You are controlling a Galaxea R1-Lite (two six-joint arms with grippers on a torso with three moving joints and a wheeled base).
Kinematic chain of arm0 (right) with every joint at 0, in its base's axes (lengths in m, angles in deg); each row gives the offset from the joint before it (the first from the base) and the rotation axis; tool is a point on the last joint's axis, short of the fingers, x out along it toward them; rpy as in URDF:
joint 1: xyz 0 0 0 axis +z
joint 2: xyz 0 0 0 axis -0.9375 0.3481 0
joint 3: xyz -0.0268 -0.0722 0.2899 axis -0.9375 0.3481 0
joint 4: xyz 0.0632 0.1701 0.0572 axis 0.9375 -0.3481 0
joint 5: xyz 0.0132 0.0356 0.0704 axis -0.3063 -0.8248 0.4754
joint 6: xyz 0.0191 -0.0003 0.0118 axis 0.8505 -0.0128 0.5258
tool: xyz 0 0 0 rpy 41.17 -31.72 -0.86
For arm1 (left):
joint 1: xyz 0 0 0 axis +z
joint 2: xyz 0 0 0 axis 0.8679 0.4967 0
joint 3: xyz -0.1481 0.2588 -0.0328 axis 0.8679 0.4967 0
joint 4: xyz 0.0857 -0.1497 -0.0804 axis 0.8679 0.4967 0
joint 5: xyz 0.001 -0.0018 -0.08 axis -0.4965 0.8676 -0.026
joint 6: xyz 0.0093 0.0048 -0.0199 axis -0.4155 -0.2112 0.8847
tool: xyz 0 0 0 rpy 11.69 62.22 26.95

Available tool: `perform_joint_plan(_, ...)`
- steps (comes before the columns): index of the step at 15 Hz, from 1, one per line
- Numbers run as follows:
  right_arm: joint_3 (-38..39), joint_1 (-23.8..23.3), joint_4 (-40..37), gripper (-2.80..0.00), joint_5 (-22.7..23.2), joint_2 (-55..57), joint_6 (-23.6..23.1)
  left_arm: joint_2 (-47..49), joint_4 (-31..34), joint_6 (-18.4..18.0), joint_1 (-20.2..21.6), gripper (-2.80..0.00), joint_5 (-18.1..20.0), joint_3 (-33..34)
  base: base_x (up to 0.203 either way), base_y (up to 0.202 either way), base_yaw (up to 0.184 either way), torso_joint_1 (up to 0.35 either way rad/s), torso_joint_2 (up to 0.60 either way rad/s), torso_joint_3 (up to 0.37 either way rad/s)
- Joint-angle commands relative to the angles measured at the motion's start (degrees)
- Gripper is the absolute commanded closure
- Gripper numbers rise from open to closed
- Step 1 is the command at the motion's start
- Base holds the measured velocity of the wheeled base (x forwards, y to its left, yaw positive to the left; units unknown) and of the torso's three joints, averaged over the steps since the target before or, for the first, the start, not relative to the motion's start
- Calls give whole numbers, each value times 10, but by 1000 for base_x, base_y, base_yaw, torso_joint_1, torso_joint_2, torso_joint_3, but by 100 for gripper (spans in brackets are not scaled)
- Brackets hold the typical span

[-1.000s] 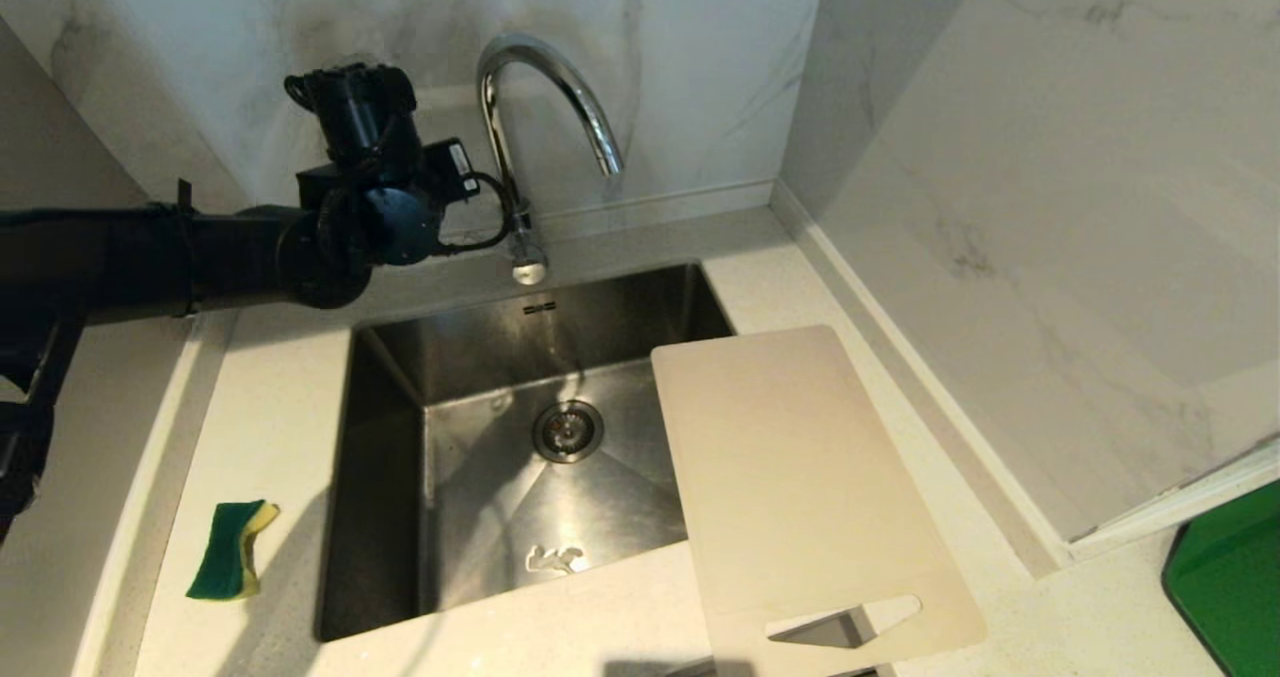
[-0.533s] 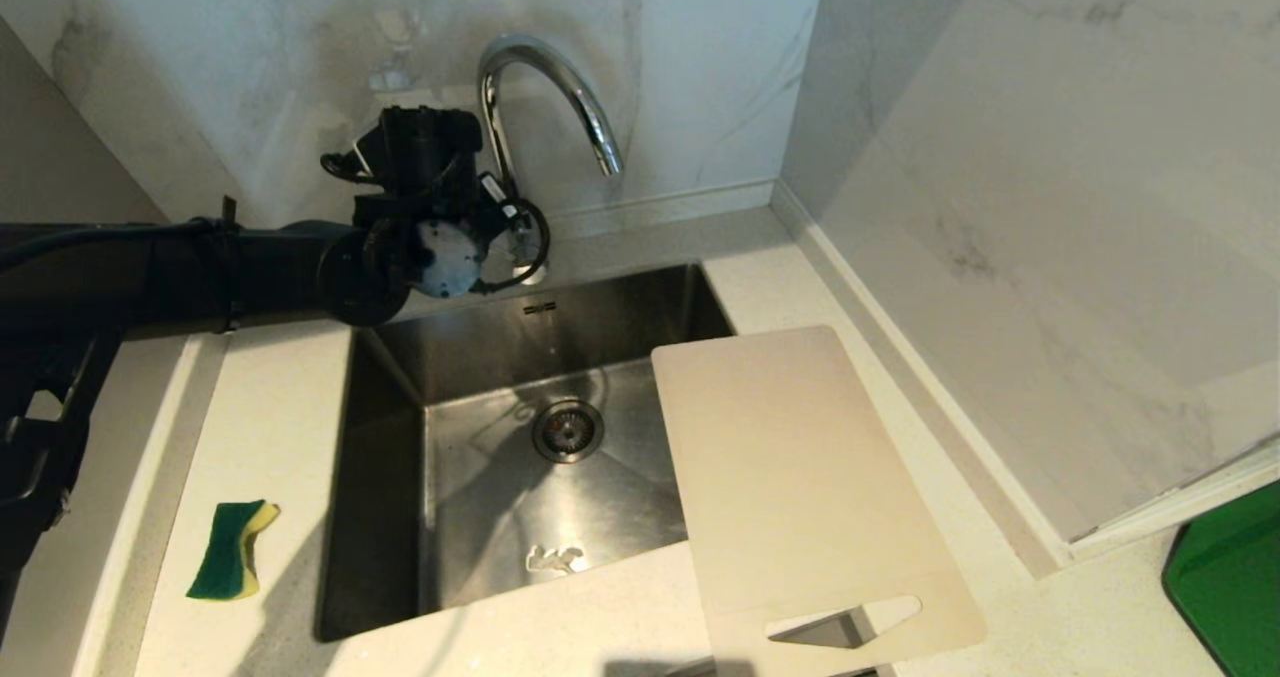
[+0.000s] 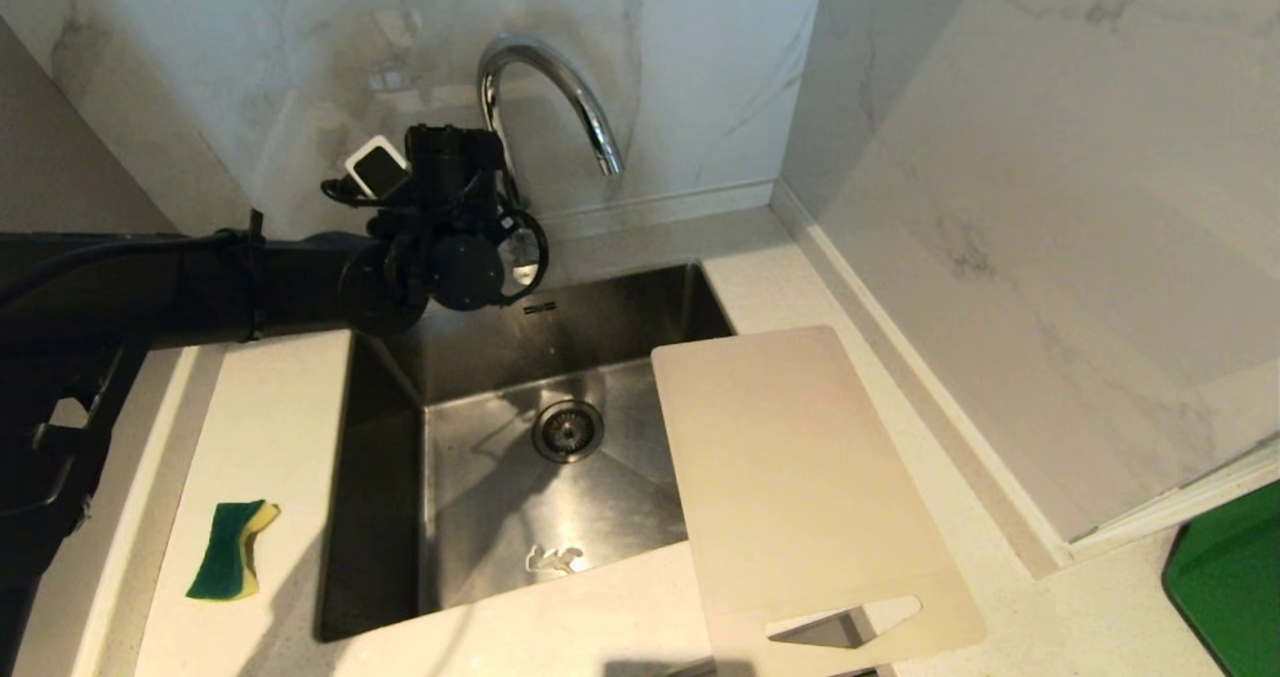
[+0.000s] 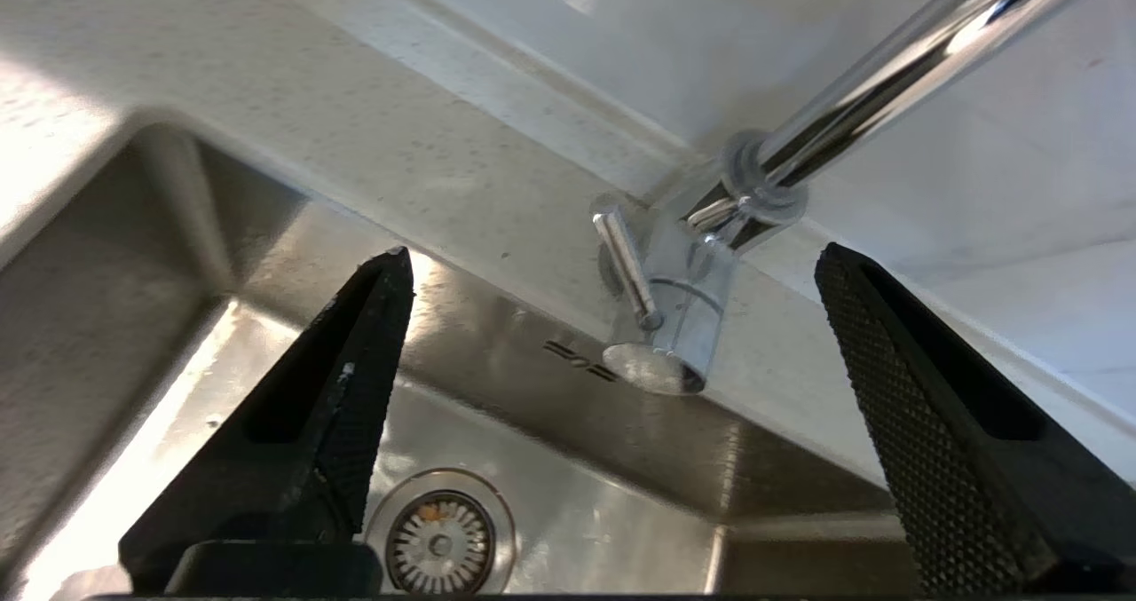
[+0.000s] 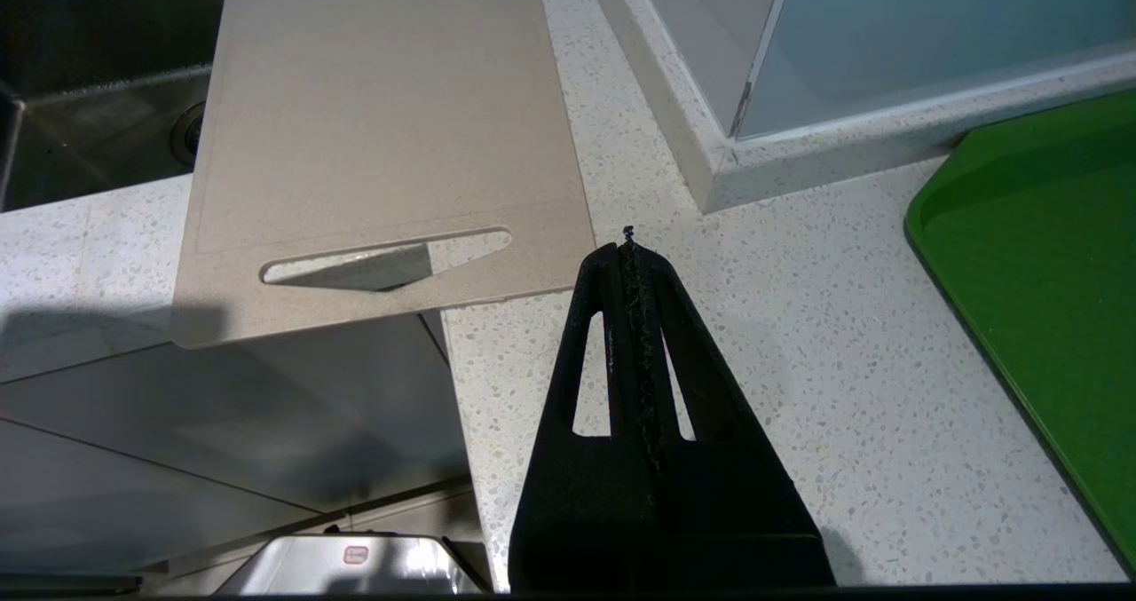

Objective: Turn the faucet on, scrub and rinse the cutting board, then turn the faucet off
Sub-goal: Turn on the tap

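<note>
Cutting board (image 3: 800, 477): one thin, flat, beige-white plastic rectangle with rounded corners, matte, lying at about 4 o'clock in the head view. It rests on the speckled white stone bench (image 3: 270, 437), its far end jutting over the sink's right side and its near end overhanging the bench front, where one elongated handle slot is cut. The right claw (image 5: 628, 244), black and wedge-shaped, hangs just beside that near corner with its two fingers pressed together and nothing between them; it holds nothing. One glossy green tray (image 3: 1230, 587) with a rounded corner sits at 4 o'clock, well apart from the board. One sponge (image 3: 230, 549), green scouring face on a yellow foam body, lies on the bench at 8 o'clock. One rectangular brushed-steel sink (image 3: 400, 437) fills the middle, with one round slotted drain (image 3: 567, 430) in its floor. Farther back, at 11 o'clock, the left claw (image 4: 612, 335) sits over the sink's back edge, its two black fingers (image 4: 355, 388) with knurled inner faces spread wide on either side of the faucet's base, touching nothing. One faucet (image 3: 560, 87), polished chrome with an arched gooseneck spout and one thin rod lever (image 4: 627, 268) at its cylindrical base, stands at 12 o'clock against veined marble walls (image 3: 1050, 207).
</note>
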Motion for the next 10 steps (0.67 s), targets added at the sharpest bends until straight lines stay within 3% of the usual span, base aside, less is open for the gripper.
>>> perform_joint_plan(1, 0, 0, 0, 0, 0, 0, 0, 15, -9, 3, 0, -280, -31, -4, 0, 0, 0, 0, 0, 0)
perform_joint_plan(5, 0, 0, 0, 0, 0, 1, -1, 39, -44, 0, -11, -280, -71, -4, 0, 0, 0, 0, 0, 0)
perform_joint_plan(10, 0, 1, 0, 0, 0, 1, -1, 64, -73, 0, -9, -280, -83, -4, 0, 0, 0, 0, 0, 0)
